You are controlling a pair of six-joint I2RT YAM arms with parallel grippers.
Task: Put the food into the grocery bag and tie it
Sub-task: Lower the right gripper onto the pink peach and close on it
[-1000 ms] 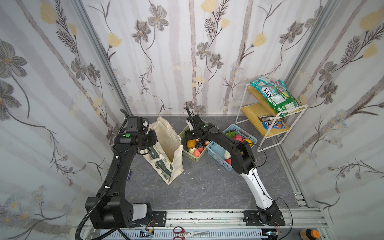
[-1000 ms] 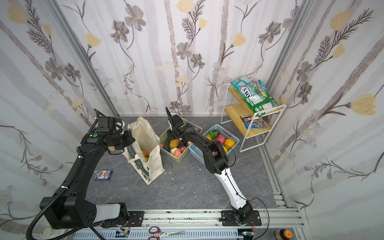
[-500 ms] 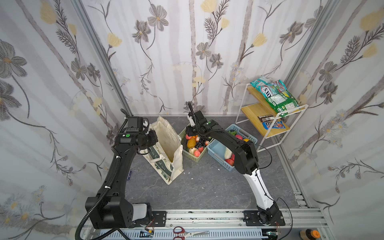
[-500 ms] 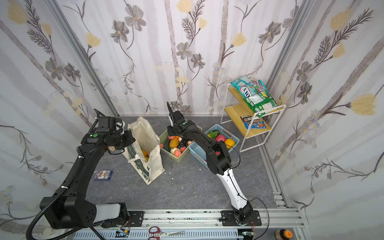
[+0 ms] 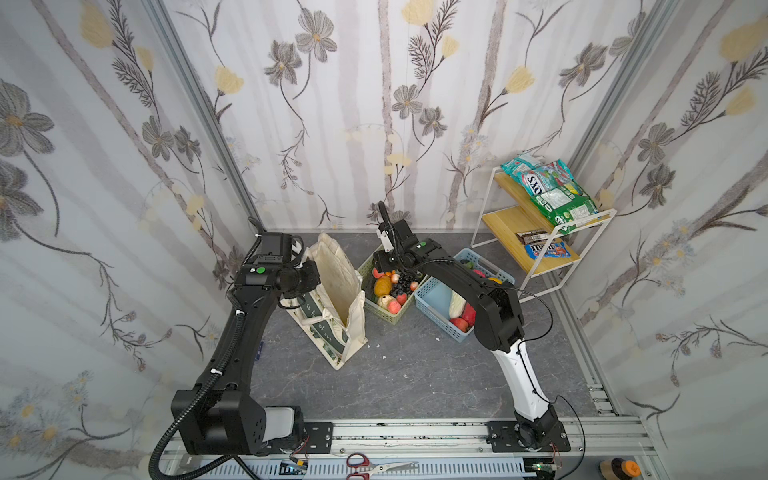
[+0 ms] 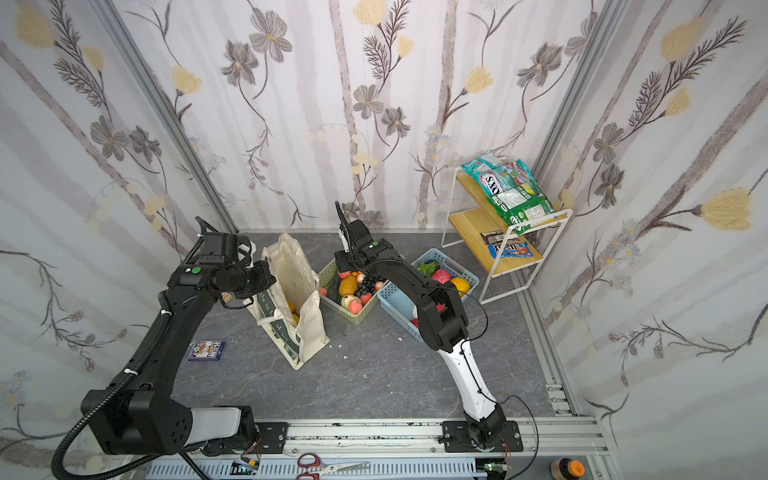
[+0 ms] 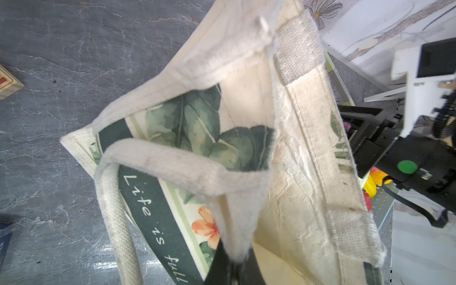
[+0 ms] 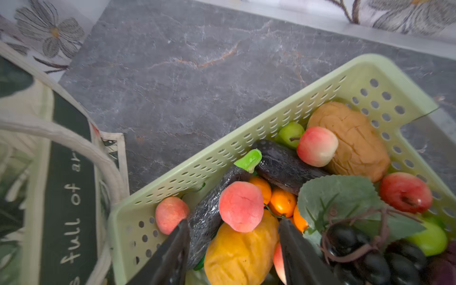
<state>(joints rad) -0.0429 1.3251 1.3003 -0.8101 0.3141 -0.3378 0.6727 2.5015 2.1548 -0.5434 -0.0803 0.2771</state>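
The grocery bag [image 5: 332, 291] stood upright and open-mouthed on the grey bench [image 5: 415, 374], left of middle in both top views. A few pieces of food [image 6: 293, 311], yellow and orange, lay at its bottom. The left pincer [image 7: 234, 261] was clamped tight on the cream rim of the bag's mouth, beside one thick handle [image 7: 118, 222].

Just beside the bag sat the pale green basket [image 5: 395, 318], holding most of the rest of the food. There the right pincer [image 8: 234, 229] hovered low with its jaws standing apart, gripping nothing. A pink peach [image 8: 241, 206] and a yellow fruit [image 8: 241, 254] lay between its fingers [image 8: 172, 254]. Black grapes [image 8: 365, 249] and a dark aubergine [image 8: 283, 165] lay nearby in the same basket.

The blue basket [image 5: 432, 297] sat against the green one and held more pieces. Behind it, in the far right corner, a white wire rack [image 5: 540, 266] carried snack packets [image 5: 548, 195]. A small card box [image 6: 206, 350] lay on the bench to the left of the bag. Red-handled scissors [image 5: 374, 471] lay on the front rail.
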